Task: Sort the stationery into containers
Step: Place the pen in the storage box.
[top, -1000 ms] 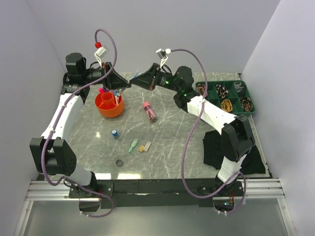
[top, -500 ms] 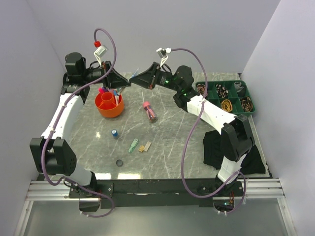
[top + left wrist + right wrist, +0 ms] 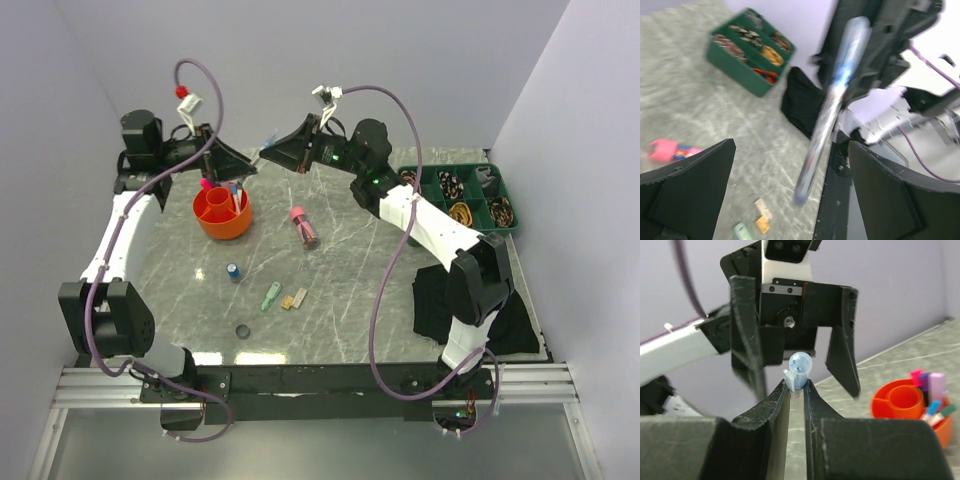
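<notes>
The right gripper (image 3: 268,155) (image 3: 796,385) was clenched on a clear bluish pen (image 3: 800,365) (image 3: 832,100), holding it high above the far part of the bench (image 3: 350,290). The pen pointed toward the left gripper (image 3: 243,172) (image 3: 791,145), which was released, with its fingers spread wide. The pen's free end lay between these fingers and seemed to touch neither.

Below the left gripper stood the orange pot (image 3: 225,228) (image 3: 879,407), with several markers (image 3: 225,188) (image 3: 932,385) upright in its outer sections. On the bench lay a pink tube (image 3: 303,226), a small blue cylinder (image 3: 233,271), a green clip (image 3: 270,296) and, just beside it, a yellow eraser (image 3: 294,299). At the far right were a green tray (image 3: 500,230) and a black cloth (image 3: 430,300).
</notes>
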